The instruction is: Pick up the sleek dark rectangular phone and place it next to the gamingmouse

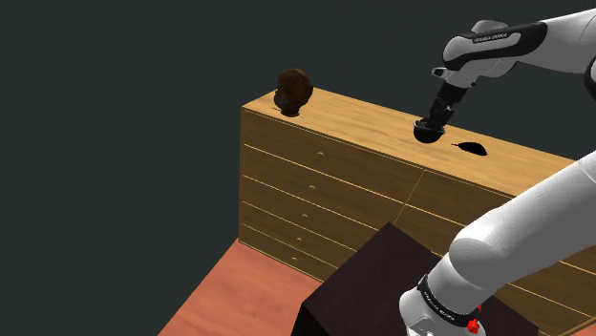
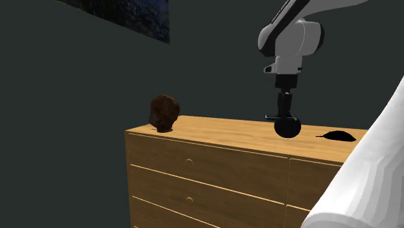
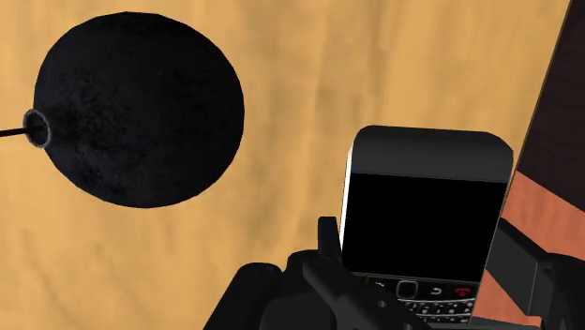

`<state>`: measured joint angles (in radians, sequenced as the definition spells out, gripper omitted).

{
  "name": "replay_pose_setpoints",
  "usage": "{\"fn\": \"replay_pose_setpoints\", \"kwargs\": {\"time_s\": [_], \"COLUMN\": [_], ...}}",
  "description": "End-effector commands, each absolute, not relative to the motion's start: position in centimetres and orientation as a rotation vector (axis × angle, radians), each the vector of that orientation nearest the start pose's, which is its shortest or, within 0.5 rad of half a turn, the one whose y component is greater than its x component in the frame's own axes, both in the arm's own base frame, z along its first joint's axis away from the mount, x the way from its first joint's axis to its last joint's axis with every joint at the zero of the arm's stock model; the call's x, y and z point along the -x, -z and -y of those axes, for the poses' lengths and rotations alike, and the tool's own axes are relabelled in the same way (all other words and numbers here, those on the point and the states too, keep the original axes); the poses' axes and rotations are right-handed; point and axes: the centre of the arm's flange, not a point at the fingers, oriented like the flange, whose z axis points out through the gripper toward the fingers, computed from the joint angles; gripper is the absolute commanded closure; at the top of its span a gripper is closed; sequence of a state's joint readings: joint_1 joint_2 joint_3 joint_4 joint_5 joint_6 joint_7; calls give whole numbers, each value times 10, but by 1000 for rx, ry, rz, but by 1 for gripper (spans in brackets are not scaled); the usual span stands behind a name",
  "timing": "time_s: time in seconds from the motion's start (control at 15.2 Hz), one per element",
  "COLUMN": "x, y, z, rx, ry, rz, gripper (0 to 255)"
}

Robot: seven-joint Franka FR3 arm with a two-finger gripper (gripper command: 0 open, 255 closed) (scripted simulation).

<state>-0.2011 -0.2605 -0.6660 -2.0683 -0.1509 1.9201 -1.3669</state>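
My black gripper [image 3: 419, 251] is shut on a dark rectangular phone [image 3: 422, 178] with a black screen and a small keypad, one finger on each long side. The gaming mouse [image 3: 141, 108], a rounded black shape with a thin cable, lies on the wooden dresser top [image 3: 309, 75] off to one side of the phone. In the shoulder view the gripper [image 1: 428, 128] hangs just over the dresser, with the mouse [image 1: 472, 148] right by it. The second exterior view has the gripper [image 2: 287, 125] in line with the mouse [image 2: 336, 135].
A brown lumpy object [image 1: 293, 90] stands on the dresser's far left corner [image 2: 164, 112]. The dresser front [image 1: 315, 205] has several drawers. My dark stand [image 1: 368, 286] sits on a reddish floor [image 1: 239, 296] in front. The dresser's edge lies close beside the phone [image 3: 553, 112].
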Motion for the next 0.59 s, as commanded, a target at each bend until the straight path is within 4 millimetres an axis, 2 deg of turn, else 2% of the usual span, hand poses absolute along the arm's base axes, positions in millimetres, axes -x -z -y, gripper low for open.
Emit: {"fn": "replay_pose_setpoints", "kwargs": {"time_s": [0.0,0.53], "x": [-277,-182], "y": [-522,-522], "z": [418,464], "rx": [3065,3065], "ry": [67,67], "rz": [881,881], "gripper": [255,255]}}
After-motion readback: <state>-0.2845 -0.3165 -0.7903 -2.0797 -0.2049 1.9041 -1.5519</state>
